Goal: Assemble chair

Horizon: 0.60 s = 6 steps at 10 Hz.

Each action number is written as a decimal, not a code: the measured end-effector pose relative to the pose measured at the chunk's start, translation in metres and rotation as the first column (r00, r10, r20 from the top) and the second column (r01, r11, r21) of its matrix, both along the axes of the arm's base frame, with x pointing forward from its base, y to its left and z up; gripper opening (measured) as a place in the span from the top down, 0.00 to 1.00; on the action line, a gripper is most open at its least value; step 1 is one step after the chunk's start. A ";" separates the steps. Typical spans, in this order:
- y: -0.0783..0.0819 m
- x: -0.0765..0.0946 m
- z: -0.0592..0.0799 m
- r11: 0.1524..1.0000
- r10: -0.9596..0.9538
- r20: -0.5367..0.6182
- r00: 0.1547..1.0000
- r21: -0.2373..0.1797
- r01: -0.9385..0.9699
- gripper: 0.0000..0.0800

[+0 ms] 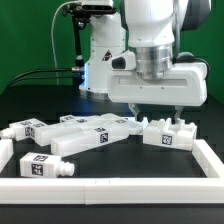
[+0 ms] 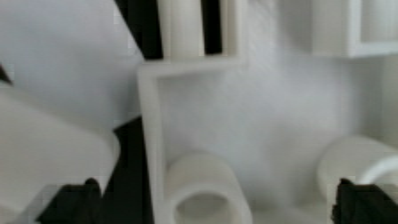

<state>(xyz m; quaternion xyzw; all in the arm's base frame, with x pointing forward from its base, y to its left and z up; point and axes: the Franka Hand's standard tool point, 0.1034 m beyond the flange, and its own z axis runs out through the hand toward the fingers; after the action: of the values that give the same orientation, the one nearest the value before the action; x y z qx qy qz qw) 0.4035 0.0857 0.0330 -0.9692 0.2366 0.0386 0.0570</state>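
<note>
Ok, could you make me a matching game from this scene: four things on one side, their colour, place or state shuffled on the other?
Things:
1. gripper
2. table
3. notched chair part
4. frontmost chair part

Descriptions:
a. toward the exterior view's left
b. open
c. just below the gripper
d. black

Pairs: 1-b, 2-d, 3-c, 4-a.

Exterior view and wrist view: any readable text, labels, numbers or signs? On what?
No words, brands or numbers are readable in either view.
Chair parts: black-and-white square tags, patterns only, no characters.
Wrist view: blurred white part, no markings visible.
</note>
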 end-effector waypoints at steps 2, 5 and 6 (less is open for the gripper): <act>0.003 -0.005 -0.012 1.000 0.011 0.005 1.000 -0.005 -0.011 0.19; 0.004 -0.004 -0.013 1.000 0.017 0.011 1.000 -0.006 -0.017 0.21; 0.004 -0.004 -0.013 1.000 0.018 0.011 1.000 -0.006 -0.018 0.46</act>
<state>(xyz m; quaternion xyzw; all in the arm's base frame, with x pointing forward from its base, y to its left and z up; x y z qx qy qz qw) 0.3990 0.0900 0.0203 -0.9716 0.2279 0.0333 0.0551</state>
